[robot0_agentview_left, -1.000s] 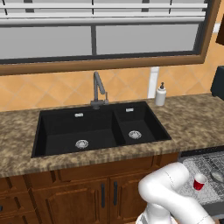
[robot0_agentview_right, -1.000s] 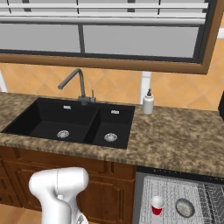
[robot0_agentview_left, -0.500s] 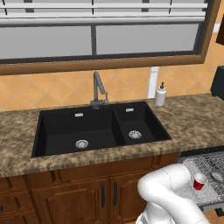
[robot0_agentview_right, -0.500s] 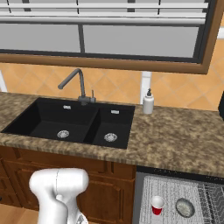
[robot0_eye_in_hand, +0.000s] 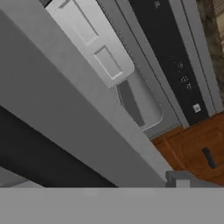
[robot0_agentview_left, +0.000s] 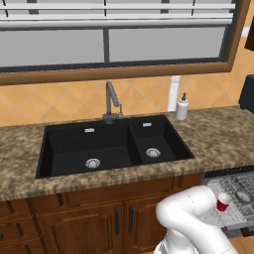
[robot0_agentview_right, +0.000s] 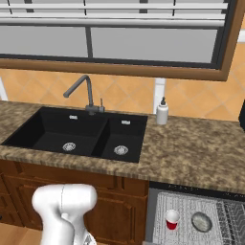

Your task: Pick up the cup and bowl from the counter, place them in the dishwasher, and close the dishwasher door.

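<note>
Red cup (robot0_agentview_right: 172, 220) and bowl (robot0_agentview_right: 201, 221) rest in the rack, apparently upright.

Dishwasher door (robot0_eye_in_hand: 65, 109) apparently hangs open, right of low cabinet (robot0_eye_in_hand: 197, 148) front.

Left base view. Granite counter (robot0_agentview_left: 218, 136) surrounds a black double sink (robot0_agentview_left: 111, 144); grey faucet (robot0_agentview_left: 112, 104) stands behind the left basin. White soap bottle (robot0_agentview_left: 182, 107) sits upright on the counter, right of the faucet, near the backsplash. At lower right the dishwasher (robot0_agentview_left: 233, 191) is open, wire rack exposed. The cup (robot0_agentview_left: 223, 202) stands upright on the rack; the bowl (robot0_agentview_left: 244, 195) lies just beside it, to its right. White arm (robot0_agentview_left: 191, 223) rises in front, partly covering the rack's left edge.
</note>
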Robot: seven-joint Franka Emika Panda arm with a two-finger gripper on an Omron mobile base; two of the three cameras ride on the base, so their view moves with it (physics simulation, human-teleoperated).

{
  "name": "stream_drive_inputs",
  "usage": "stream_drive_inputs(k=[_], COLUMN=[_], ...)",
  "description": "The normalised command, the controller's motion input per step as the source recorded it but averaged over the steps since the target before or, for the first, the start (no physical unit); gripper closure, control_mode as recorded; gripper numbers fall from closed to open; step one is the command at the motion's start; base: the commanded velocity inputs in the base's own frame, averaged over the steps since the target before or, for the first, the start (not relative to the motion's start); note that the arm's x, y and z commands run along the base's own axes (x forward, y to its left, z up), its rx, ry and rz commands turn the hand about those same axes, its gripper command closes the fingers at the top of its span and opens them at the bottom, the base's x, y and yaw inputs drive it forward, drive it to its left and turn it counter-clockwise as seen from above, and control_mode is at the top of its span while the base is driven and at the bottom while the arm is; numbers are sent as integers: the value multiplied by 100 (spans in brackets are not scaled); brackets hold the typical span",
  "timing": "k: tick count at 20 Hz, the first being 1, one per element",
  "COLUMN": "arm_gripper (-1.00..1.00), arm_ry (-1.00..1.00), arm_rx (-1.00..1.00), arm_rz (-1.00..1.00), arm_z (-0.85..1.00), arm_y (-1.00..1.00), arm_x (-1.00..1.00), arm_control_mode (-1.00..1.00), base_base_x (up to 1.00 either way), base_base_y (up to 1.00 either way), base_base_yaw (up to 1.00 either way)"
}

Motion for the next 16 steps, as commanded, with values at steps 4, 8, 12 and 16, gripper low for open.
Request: stream_drive_inputs(k=[4, 8, 12, 16], arm_gripper=[-100, -100, -100, -100], arm_ry=[-1, -3, -9, -19], arm_rx=[2, 5, 5, 0], arm_rz=[41, 45, 41, 23], arm_z=[-39, -51, -54, -58], arm_y=[-14, -9, -12, -1], arm_x=[94, 100, 91, 54], arm_control_mode=[-100, -100, -100, -100], base_base_x=[0, 0, 0, 0], base_base_y=[0, 0, 0, 0], base_base_yaw=[0, 0, 0, 0])
